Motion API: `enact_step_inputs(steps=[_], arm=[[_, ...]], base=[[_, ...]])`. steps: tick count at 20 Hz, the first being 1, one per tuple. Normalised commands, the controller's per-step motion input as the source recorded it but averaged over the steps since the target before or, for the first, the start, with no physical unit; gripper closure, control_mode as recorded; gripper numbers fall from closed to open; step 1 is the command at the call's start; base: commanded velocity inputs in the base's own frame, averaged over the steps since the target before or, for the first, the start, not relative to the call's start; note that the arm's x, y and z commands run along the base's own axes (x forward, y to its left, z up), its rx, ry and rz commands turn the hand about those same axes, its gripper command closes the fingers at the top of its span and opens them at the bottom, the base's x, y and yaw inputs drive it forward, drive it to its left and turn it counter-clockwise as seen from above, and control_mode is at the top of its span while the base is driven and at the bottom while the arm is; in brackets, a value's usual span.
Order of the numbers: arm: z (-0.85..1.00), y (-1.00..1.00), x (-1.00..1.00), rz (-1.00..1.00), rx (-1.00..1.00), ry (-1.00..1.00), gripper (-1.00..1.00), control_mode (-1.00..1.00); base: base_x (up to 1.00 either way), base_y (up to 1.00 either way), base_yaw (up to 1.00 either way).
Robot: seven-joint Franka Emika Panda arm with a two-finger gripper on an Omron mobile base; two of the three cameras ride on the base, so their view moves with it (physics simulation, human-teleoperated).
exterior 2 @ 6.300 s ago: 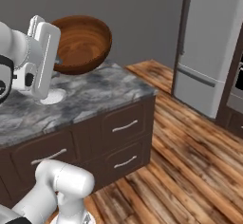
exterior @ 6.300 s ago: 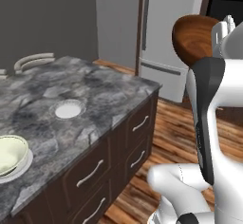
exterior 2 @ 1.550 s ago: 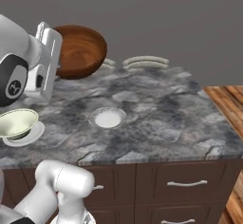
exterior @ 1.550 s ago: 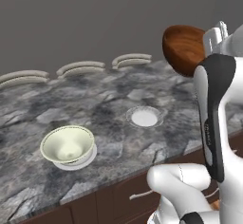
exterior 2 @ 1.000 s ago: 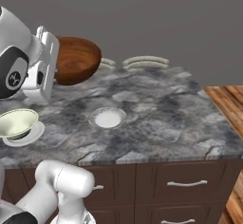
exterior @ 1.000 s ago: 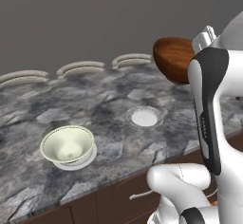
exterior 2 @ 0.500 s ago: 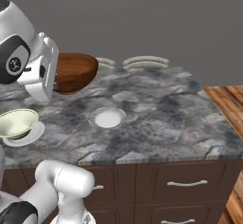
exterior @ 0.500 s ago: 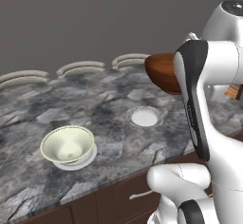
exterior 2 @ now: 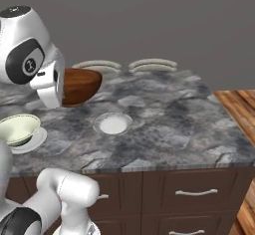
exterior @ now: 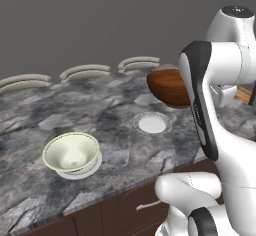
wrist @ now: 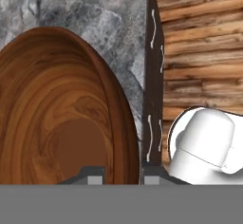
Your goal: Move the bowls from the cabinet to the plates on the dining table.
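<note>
Two bowls, left base view: the wooden bowl point(exterior: 167, 86) hangs above the dining table point(exterior: 115, 107), beyond the bare plate point(exterior: 152, 124); the green bowl point(exterior: 71, 151) sits on the other plate point(exterior: 95, 164), nearer the table's front edge.

Right base view: open stone lies right of the bare plate.

Hand view: the gripper point(wrist: 122, 175) is clamped across the wooden bowl's rim.

Open stone around bare plate point(exterior: 151, 124); green bowl point(exterior: 71, 152) well left; chair backs point(exterior: 138, 62) along far edge.
</note>
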Motion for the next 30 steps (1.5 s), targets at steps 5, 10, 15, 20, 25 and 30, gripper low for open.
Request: enact_step_inputs(steps=[5, 10, 15, 20, 25, 30], arm=[[-0.37, 0.00, 0.18, 0.11, -0.03, 0.00, 1.00, -1.00], [-0.33, -0.01, 0.24, 0.11, -0.01, 0.00, 1.00, -1.00], [-0.27, -0.07, 0.26, 0.11, 0.00, -0.01, 1.00, -1.00], [-0.21, -0.09, 0.24, 0.10, 0.00, -0.02, 1.00, -1.00], [-0.15, -0.10, 0.20, 0.08, 0.00, -0.02, 1.00, -1.00], [-0.18, -0.09, 0.23, 0.08, 0.00, -0.01, 1.00, -1.00]], base=[[0.00, 0.00, 0.00], [0.00, 0.00, 0.00], [0.00, 0.00, 0.00], [0.00, 0.00, 0.00], [0.00, 0.00, 0.00], [0.00, 0.00, 0.00]])
